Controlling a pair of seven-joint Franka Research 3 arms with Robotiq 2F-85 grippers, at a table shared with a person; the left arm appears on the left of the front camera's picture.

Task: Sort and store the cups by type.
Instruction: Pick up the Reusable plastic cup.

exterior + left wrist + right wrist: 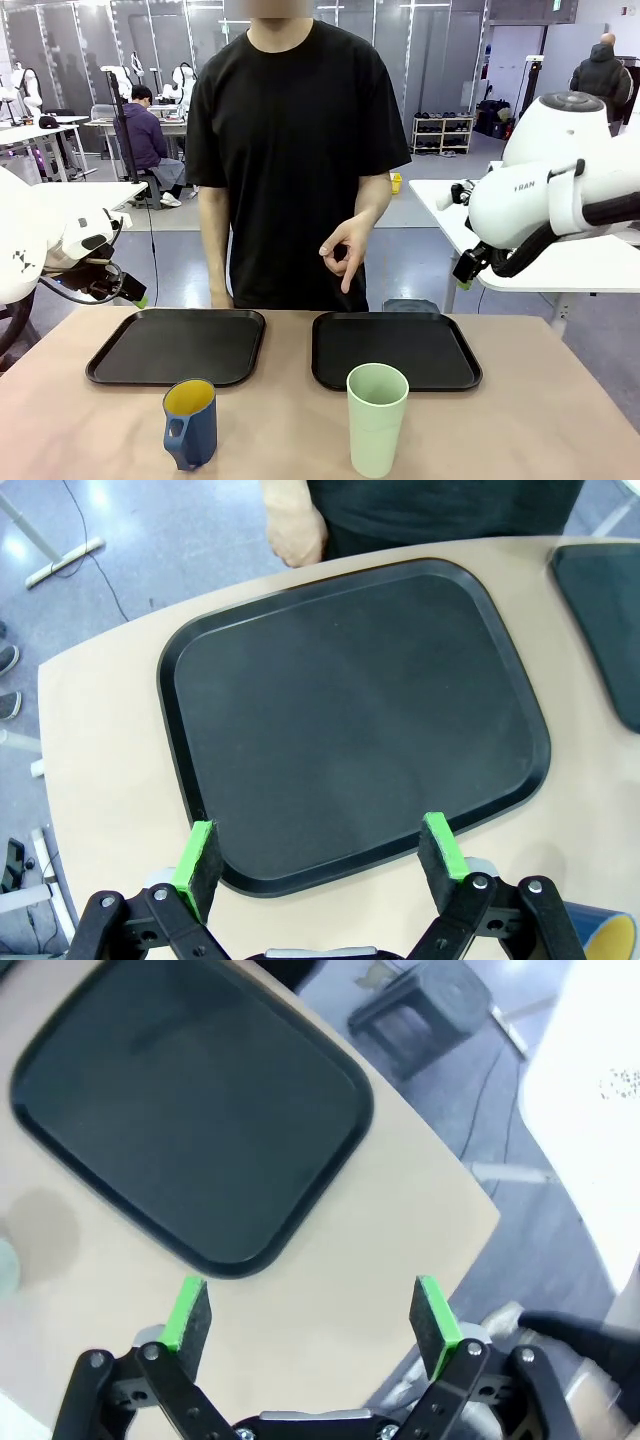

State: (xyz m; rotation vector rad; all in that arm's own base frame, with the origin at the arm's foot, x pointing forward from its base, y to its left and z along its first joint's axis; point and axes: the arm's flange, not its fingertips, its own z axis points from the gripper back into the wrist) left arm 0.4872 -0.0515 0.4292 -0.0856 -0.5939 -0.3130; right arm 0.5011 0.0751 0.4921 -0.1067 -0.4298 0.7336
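Observation:
The dark blue mug (190,423) with its yellow inside stands near the table's front edge, before the left black tray (176,345). A sliver of the mug (606,929) shows at the bottom right of the left wrist view. The pale mint-green tumbler (377,418) stands upright in front of the right black tray (395,350). My left gripper (318,858) hangs open above the near edge of the left tray (350,710), holding nothing. My right gripper (310,1325) is open and empty over bare table beside the right tray (190,1110).
A person in a black shirt stands at the far edge, one hand (345,255) raised above the right tray, the other hand (295,530) at the table's far edge. Both trays hold nothing. A grey stool (430,1005) stands on the floor past the table's corner.

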